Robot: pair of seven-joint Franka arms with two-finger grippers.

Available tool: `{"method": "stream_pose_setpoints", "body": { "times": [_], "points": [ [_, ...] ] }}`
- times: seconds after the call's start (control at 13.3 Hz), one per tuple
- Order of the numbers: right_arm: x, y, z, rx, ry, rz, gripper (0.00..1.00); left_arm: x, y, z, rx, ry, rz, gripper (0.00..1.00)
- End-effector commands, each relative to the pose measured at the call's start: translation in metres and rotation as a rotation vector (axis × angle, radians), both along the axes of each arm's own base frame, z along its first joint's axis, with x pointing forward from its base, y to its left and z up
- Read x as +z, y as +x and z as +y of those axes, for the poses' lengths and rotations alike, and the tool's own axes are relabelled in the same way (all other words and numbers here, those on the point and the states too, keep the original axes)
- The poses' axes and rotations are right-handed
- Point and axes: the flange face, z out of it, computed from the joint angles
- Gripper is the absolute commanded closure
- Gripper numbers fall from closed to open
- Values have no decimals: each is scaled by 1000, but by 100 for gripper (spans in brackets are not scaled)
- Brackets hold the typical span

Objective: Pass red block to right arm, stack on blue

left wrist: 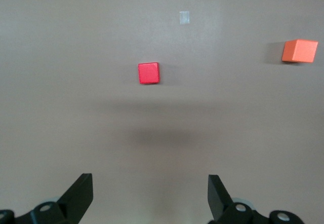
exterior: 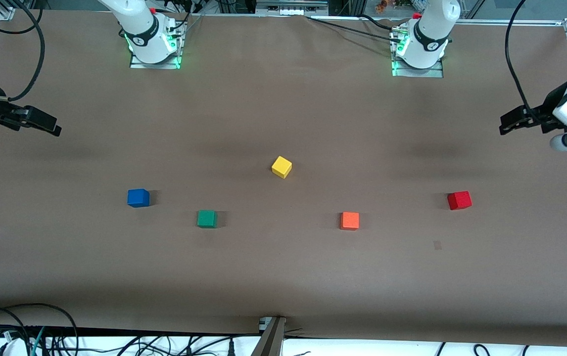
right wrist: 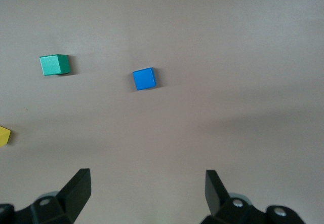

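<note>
The red block (exterior: 459,200) lies on the brown table toward the left arm's end; it also shows in the left wrist view (left wrist: 149,73). The blue cube (exterior: 138,198) lies toward the right arm's end and shows in the right wrist view (right wrist: 144,78). My left gripper (exterior: 506,124) hangs open and empty in the air at the left arm's end of the table, apart from the red block; its fingertips (left wrist: 81,188) stand wide apart. My right gripper (exterior: 53,128) hangs open and empty at the right arm's end, apart from the blue cube.
A yellow cube (exterior: 281,166) sits mid-table. A green cube (exterior: 207,218) lies beside the blue one, an orange cube (exterior: 350,220) lies between the yellow and the red. Both arm bases (exterior: 154,47) stand along the table's edge farthest from the camera. Cables hang over the near edge.
</note>
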Motion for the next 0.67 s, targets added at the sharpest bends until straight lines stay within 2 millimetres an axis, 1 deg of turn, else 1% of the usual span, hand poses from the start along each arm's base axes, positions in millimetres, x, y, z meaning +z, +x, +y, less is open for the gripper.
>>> {"method": "stream_pose_setpoints", "body": {
  "times": [0.0, 0.07, 0.22, 0.3, 0.45, 0.53, 0.6],
  "points": [
    [5, 2, -3, -2, -7, -2, 0, -1, 9, 1, -32, -12, 20, 0],
    [5, 2, -3, -2, -7, -2, 0, -12, 13, 2, -45, -14, 38, 0],
    [5, 2, -3, -2, -7, -2, 0, -24, 15, 4, -42, -13, 63, 0],
    [5, 2, -3, -2, -7, -4, 0, -38, 16, 4, -41, -14, 95, 0],
    [5, 2, -3, -2, -7, -2, 0, -84, 32, 8, -44, 10, 162, 0],
    [5, 2, -2, 0, -7, -2, 0, -111, 41, 10, -51, 30, 191, 0],
    [5, 2, -3, -2, -7, -2, 0, -130, 48, 10, -55, 35, 187, 0]
  ]
}}
